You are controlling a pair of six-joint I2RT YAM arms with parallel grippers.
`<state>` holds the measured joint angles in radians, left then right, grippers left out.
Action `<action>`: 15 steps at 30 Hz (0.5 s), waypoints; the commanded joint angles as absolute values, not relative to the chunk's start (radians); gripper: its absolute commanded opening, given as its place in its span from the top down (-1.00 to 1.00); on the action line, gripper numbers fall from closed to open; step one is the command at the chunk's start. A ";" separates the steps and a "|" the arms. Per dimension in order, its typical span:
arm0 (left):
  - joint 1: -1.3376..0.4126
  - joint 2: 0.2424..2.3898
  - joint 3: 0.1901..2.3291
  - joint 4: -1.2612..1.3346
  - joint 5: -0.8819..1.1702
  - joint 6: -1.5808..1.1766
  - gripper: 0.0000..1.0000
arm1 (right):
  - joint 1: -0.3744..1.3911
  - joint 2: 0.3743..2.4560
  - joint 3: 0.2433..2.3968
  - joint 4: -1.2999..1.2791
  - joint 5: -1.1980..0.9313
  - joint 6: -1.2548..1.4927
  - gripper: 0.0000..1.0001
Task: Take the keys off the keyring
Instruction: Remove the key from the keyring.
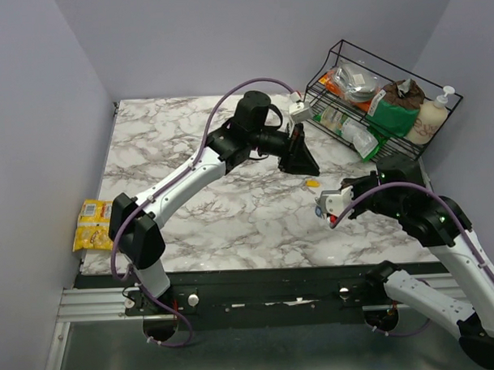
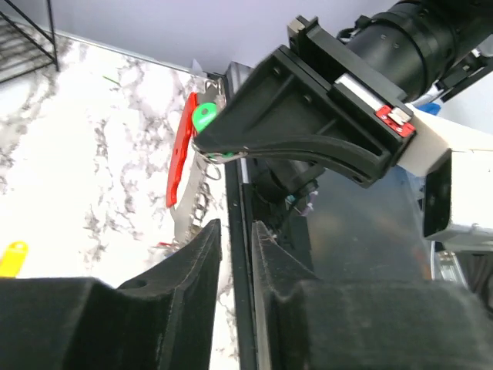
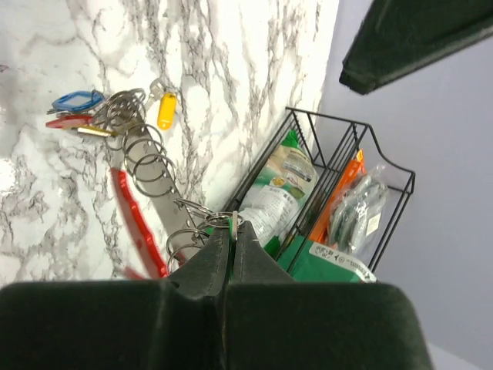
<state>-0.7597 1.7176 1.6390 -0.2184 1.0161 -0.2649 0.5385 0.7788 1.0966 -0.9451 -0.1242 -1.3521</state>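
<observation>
Right claw pinched shut on the keyring, keys fanned beyond it, left claw slightly parted, holding nothing, marble table below.

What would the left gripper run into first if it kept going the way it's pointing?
Probably the right gripper, which sits straight ahead of the left gripper, pinching the green key on the keyring. Depth between them is unclear.
</observation>
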 commanded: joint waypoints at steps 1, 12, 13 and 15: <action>-0.761 1.752 1.629 -0.215 1.016 -0.241 0.27 | 0.555 0.791 1.170 -1.014 -0.196 -1.402 0.99; -0.782 1.871 1.652 -0.111 1.130 -0.334 0.23 | 0.563 0.802 1.259 -1.100 -0.340 -1.433 0.99; -0.790 1.867 1.651 -0.104 1.141 -0.339 0.23 | 0.563 0.804 1.258 -1.097 -0.341 -1.434 0.99; -0.817 1.862 1.643 -0.060 1.190 -0.374 0.21 | 0.563 0.804 1.250 -1.094 -0.345 -1.436 0.99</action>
<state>-0.7670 1.8854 1.6413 -0.1749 1.0599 -0.3088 0.5568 0.8024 1.2320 -1.0771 -0.2955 -1.4155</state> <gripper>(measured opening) 0.385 0.033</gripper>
